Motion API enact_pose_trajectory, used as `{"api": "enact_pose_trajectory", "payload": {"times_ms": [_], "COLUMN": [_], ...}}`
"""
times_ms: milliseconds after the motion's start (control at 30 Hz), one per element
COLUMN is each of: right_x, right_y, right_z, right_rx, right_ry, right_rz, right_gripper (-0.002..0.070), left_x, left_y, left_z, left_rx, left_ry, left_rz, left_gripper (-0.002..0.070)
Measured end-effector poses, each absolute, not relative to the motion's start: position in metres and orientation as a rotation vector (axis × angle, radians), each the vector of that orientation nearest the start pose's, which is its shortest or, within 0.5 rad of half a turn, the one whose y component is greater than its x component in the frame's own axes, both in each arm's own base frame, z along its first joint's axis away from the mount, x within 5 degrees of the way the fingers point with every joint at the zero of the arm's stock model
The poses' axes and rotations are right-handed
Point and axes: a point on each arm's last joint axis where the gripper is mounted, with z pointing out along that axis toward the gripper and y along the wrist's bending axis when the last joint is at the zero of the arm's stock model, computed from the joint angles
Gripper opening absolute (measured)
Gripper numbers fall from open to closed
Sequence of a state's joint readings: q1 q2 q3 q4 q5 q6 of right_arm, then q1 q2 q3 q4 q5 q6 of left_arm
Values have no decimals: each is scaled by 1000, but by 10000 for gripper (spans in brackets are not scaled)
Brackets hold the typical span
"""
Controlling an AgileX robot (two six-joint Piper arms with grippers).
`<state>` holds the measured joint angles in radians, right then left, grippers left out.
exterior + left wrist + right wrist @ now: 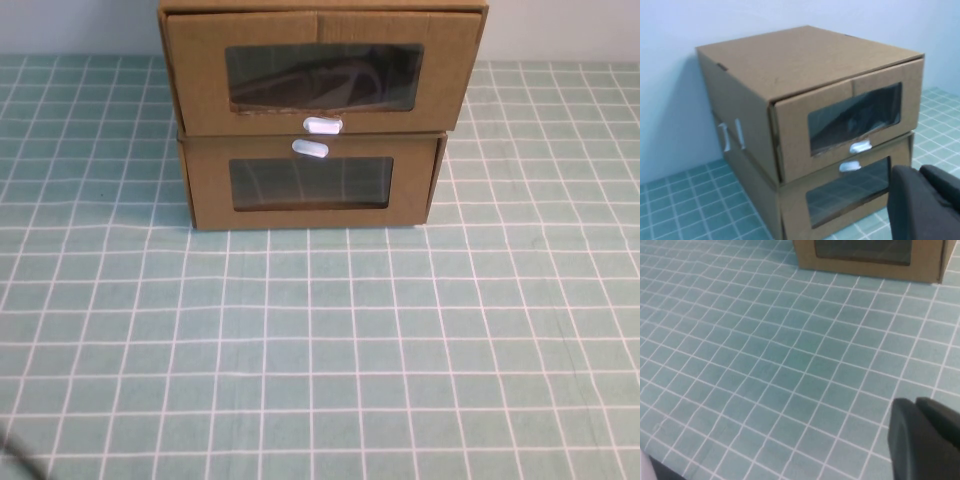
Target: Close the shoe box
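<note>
Two brown cardboard drawer boxes are stacked at the table's far middle. The upper one is the shoe box (320, 75), with a clear window and a white pull tab (322, 125) below it; its drawer front sticks out a little beyond the sleeve, as the left wrist view (840, 120) also shows. A dark shape lies behind its window. The lower box (312, 185) has its tab above its window. Only a blurred bit of my left gripper shows in the high view, at the bottom left corner. My left gripper (920, 172) is shut and empty, off the boxes' front left. My right gripper (916, 402) is shut and empty above the cloth, well in front of the boxes.
A teal cloth with a white grid (320, 350) covers the table in front of the boxes. A pale wall stands right behind the stack. The lower box's front edge shows in the right wrist view (870, 260).
</note>
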<state>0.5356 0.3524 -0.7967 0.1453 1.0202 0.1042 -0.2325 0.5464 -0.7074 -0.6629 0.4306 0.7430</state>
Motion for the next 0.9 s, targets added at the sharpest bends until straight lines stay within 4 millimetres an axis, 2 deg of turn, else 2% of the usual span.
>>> {"api": "enact_pose_trajectory", "payload": {"times_ms": [133, 300, 467, 600, 667, 900], "right_x": [16, 27, 46, 53, 55, 57], "right_y": [21, 25, 34, 36, 36, 37], "right_z": [335, 302, 264, 239, 231, 224], "right_rx": [-408, -359, -309, -281, -270, -262], "right_ry": [1952, 1849, 1794, 1763, 1750, 1741], "right_rz": [586, 604, 610, 610, 610, 610], "right_gripper": [-11, -11, -11, -11, -11, -11], "left_x": [66, 47, 52, 59, 61, 61], "left_y": [-35, -25, -21, -17, -15, -14], "left_z": [333, 296, 247, 213, 203, 200], "left_rx": [428, 358, 303, 246, 226, 215], "left_ry": [1536, 1449, 1495, 1544, 1558, 1563], "left_rz": [-267, -226, -198, -160, -146, -151], "left_gripper": [-5, -5, -5, -5, -5, -5]}}
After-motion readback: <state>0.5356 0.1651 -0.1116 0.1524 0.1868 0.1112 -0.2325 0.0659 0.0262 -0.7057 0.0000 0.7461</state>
